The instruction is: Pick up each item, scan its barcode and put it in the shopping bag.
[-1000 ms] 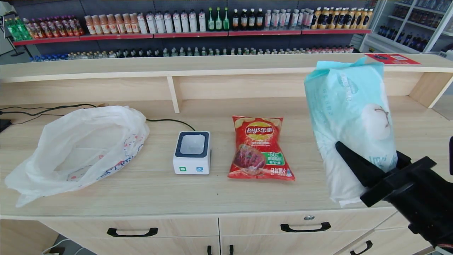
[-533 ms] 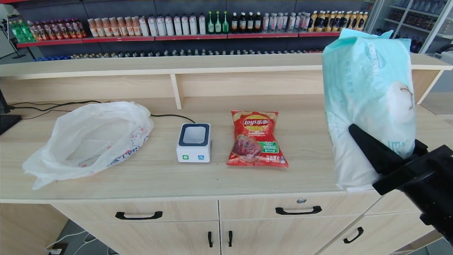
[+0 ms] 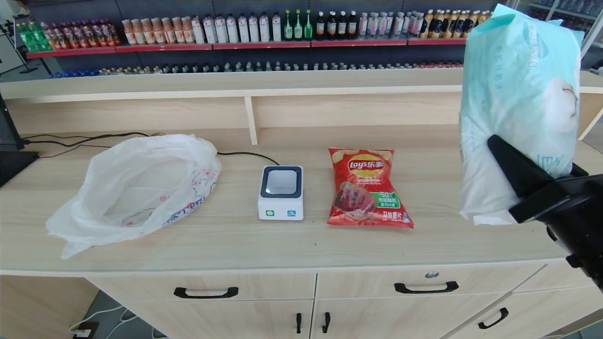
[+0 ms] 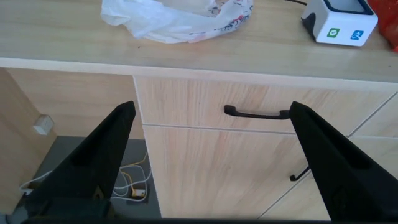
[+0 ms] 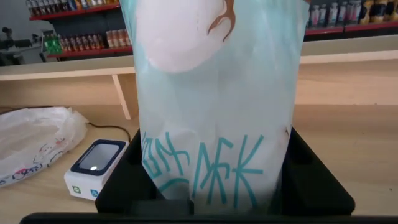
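My right gripper point(image 3: 541, 179) is shut on a tall pale-teal and white soft pack point(image 3: 518, 108), held upright above the counter's right end; the same pack point(image 5: 214, 106) sits between the black fingers point(image 5: 311, 180) in the right wrist view. A red chips bag point(image 3: 367, 187) lies flat at the counter's middle right. The white barcode scanner point(image 3: 281, 192) stands left of it, also seen as scanner point(image 5: 96, 169) and scanner point(image 4: 341, 20). The white shopping bag point(image 3: 141, 183) lies open on the left, also bag point(image 4: 180, 17). My left gripper point(image 4: 211, 162) hangs open below the counter front.
The wooden counter point(image 3: 235, 240) has drawers with black handles point(image 3: 426, 287) along its front. A raised back ledge point(image 3: 235, 87) runs behind it. A black cable point(image 3: 245, 155) leads to the scanner. Bottle shelves point(image 3: 282, 28) fill the far wall.
The camera view has shifted. My right gripper has lifted the teal pack higher and a little to the right. The chips, scanner and bag lie as before.
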You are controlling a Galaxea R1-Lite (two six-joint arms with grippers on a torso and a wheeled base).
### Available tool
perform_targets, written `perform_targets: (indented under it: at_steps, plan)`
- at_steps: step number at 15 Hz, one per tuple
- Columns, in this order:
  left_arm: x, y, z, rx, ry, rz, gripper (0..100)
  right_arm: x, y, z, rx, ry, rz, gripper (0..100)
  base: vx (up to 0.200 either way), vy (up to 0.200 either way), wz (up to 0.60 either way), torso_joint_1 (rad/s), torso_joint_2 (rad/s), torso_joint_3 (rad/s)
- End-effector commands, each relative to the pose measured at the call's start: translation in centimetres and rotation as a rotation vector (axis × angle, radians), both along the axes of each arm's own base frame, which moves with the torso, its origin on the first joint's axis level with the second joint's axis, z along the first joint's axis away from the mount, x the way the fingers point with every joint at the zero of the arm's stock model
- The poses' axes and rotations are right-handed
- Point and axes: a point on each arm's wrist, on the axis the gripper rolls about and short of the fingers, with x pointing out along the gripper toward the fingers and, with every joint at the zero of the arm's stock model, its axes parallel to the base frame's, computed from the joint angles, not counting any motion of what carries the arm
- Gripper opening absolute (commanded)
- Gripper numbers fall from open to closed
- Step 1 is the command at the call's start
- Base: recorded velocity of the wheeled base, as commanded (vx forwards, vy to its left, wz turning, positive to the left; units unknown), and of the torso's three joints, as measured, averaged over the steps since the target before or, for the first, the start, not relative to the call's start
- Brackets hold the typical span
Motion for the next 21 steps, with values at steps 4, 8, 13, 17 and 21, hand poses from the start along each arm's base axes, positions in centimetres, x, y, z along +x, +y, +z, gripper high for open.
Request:
perform_targets:
  at_steps: [4, 8, 13, 17, 21]
  plan:
    - [0.0, 0.0, 0.0, 0.000, 0.002, 0.001, 100, 0.1, 0.1, -0.5, -0.001, 0.021, 0.004, 0, 0.000, 0.200, 0.00, 0.001, 0.00, 0.000]
    - [0.0, 0.0, 0.0, -0.003, 0.002, 0.002, 100, 1.1, 0.6, -0.5, 0.001, 0.032, 0.006, 0, 0.000, 0.200, 0.00, 0.001, 0.00, 0.002]
    - [0.0, 0.0, 0.0, -0.004, 0.002, 0.002, 100, 1.6, 1.0, -1.1, -0.014, 0.055, 0.010, 0, 0.000, 0.200, 0.00, 0.002, 0.00, 0.001]
    - [0.0, 0.0, 0.0, -0.003, 0.002, 0.001, 100, 2.1, 1.4, -1.7, -0.027, 0.082, 0.019, 0, 0.000, 0.200, 0.00, 0.002, 0.00, 0.004]
    - [0.0, 0.0, 0.0, -0.003, 0.002, 0.002, 100, 3.3, 3.1, -2.1, -0.024, 0.105, 0.063, 0, 0.000, 0.000, 0.00, 0.000, 0.00, 0.000]
